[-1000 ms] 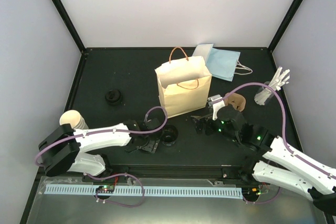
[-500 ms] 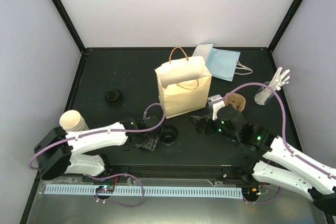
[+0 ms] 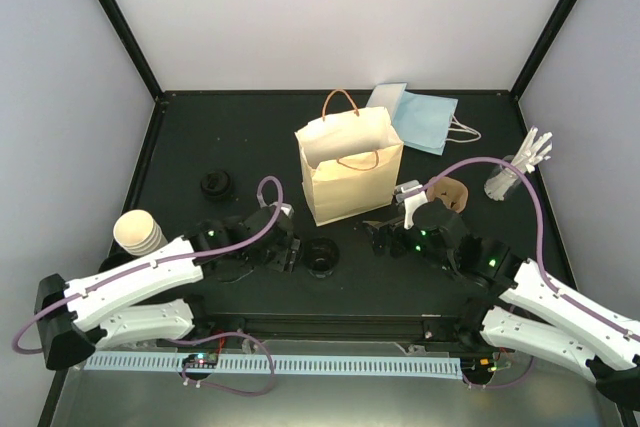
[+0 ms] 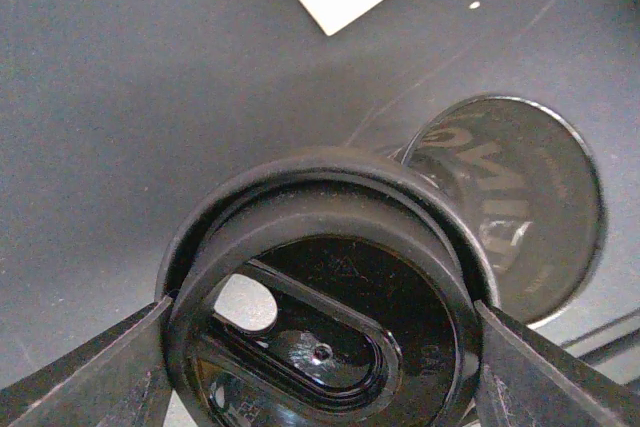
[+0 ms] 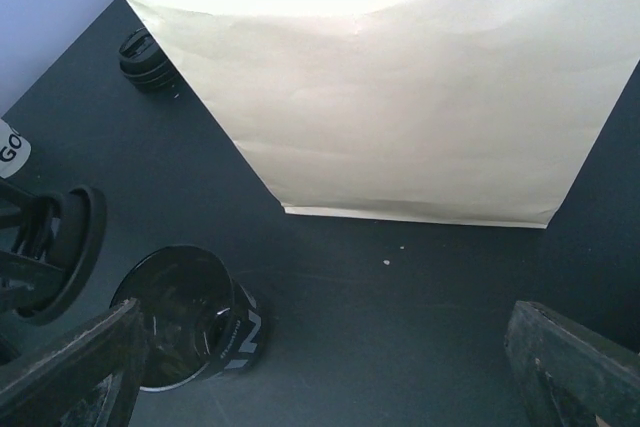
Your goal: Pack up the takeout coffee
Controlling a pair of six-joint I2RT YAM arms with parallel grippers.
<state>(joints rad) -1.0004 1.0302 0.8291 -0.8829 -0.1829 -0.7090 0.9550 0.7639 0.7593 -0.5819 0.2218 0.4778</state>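
Black round plastic lid (image 4: 330, 277) is clamped across its rim between the fingers of the left gripper (image 4: 320, 357) and held tilted on edge over the dark table (image 3: 200, 137). The step is judged to be lidding, so the lid should be levelled and centred over the black cup with white lettering (image 3: 320, 257) and then pressed down evenly. That cup, taken as the takeout coffee, stands upright and apparently uncovered at the gripper's three o'clock, at six o'clock of the tan paper bag (image 3: 350, 172). The right gripper (image 5: 320, 377) is spread wide, and nothing is held in it.
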